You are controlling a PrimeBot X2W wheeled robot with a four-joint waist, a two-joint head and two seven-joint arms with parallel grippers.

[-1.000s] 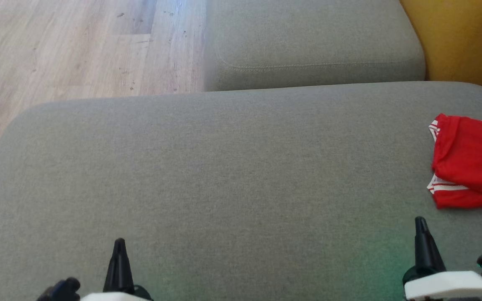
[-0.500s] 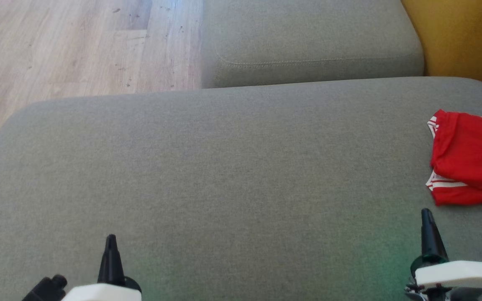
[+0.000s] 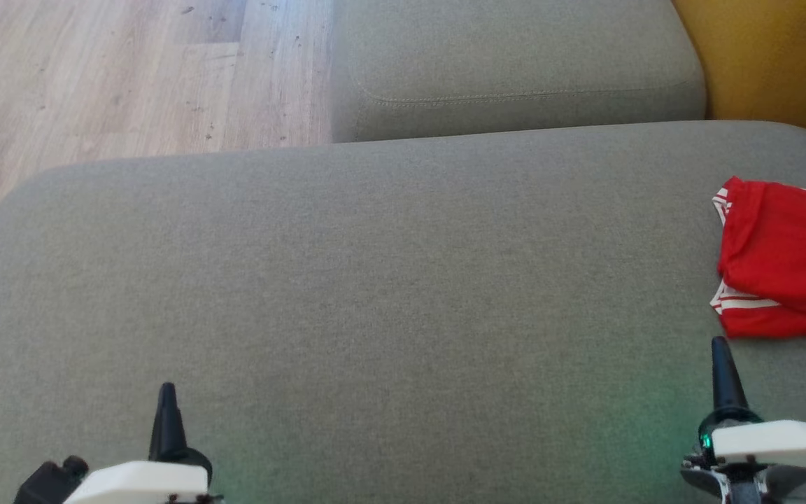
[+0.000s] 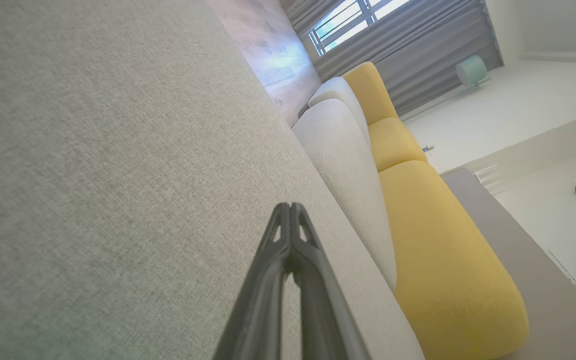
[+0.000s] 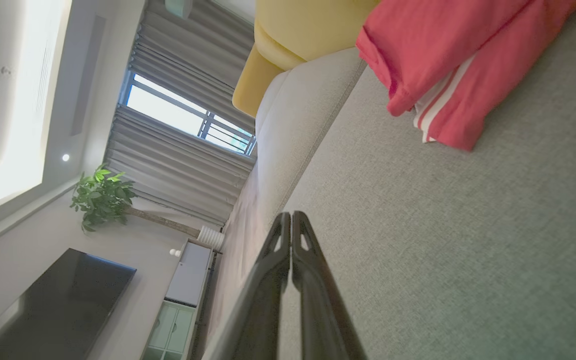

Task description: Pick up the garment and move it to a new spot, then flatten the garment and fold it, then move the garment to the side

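The garment (image 3: pixel 788 259) is red with white stripes and lies folded at the right edge of the grey sofa cushion (image 3: pixel 375 280); the right wrist view shows the garment (image 5: pixel 448 55) at the top right. My right gripper (image 3: pixel 720 344) is shut and empty, just in front of the garment and apart from it. At the lower left, my left gripper (image 3: pixel 166 389) is shut too, over bare cushion far from the garment. In each wrist view the fingertips meet: left gripper (image 4: pixel 289 206), right gripper (image 5: pixel 291 214).
A second grey cushion (image 3: pixel 515 63) lies beyond the first, with yellow upholstery (image 3: pixel 774 63) at the far right. Wooden floor (image 3: pixel 116 77) shows at the upper left past the cushion's edge. A window with grey curtains (image 5: pixel 178 130), a plant (image 5: pixel 100 197) and a dark screen (image 5: pixel 53 305) stand in the room.
The whole head view has shifted slightly, so the camera moved. Both shut grippers have spread a little outward along the bottom edge. The garment lies as before.
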